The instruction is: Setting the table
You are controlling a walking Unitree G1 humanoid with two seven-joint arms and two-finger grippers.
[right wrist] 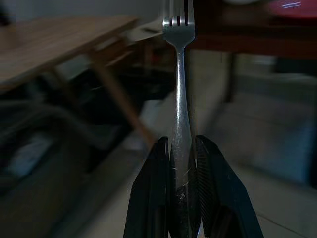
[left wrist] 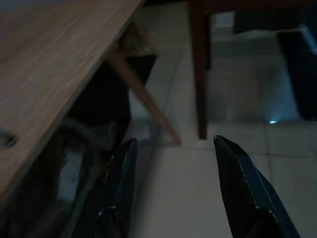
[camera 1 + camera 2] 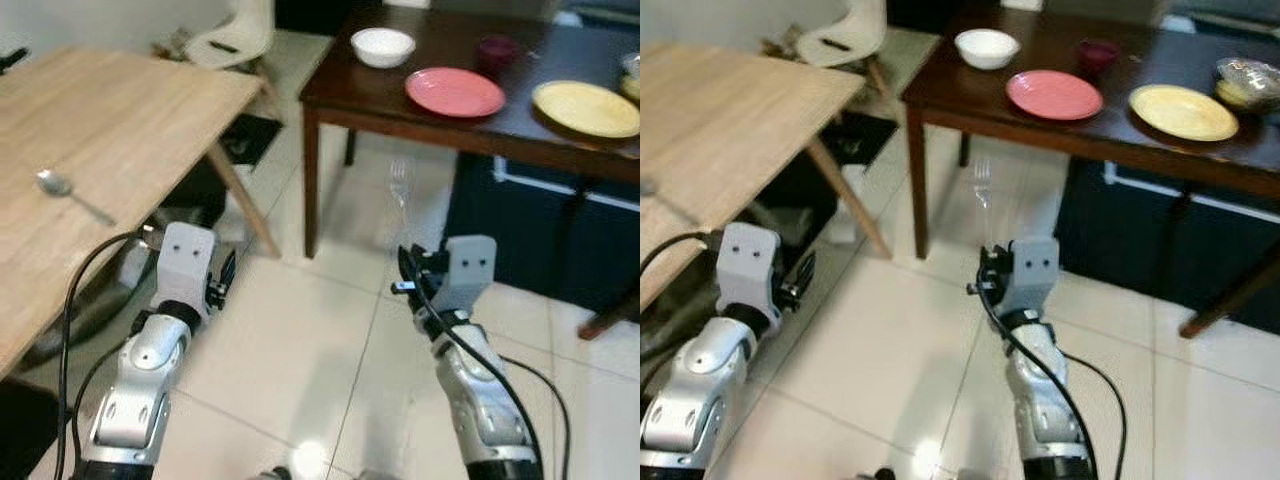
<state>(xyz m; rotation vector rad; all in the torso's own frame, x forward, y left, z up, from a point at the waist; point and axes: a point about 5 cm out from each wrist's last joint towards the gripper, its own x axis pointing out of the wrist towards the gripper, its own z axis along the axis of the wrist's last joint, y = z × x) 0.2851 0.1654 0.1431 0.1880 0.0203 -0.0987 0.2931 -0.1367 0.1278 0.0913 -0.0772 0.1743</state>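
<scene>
right wrist view: my right gripper [image 1: 181, 198] clamps fork [image 1: 179, 89] handle. left gripper [image 2: 171, 198] open, empty. pink plate [image 3: 455, 91], yellow plate [image 3: 586, 108] laid; fork undelivered, spoon [image 3: 72, 193] left behind.

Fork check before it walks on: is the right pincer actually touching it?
Touching. In the right wrist view the right pincer has both black fingers pressed against the handle of the fork, which stands upright between them.

Light wooden table [image 3: 120, 130] with spoon [image 3: 72, 194], dark table [image 3: 440, 115] with white bowl [image 3: 383, 46], pink plate [image 3: 455, 92], yellow plate [image 3: 586, 108]
</scene>
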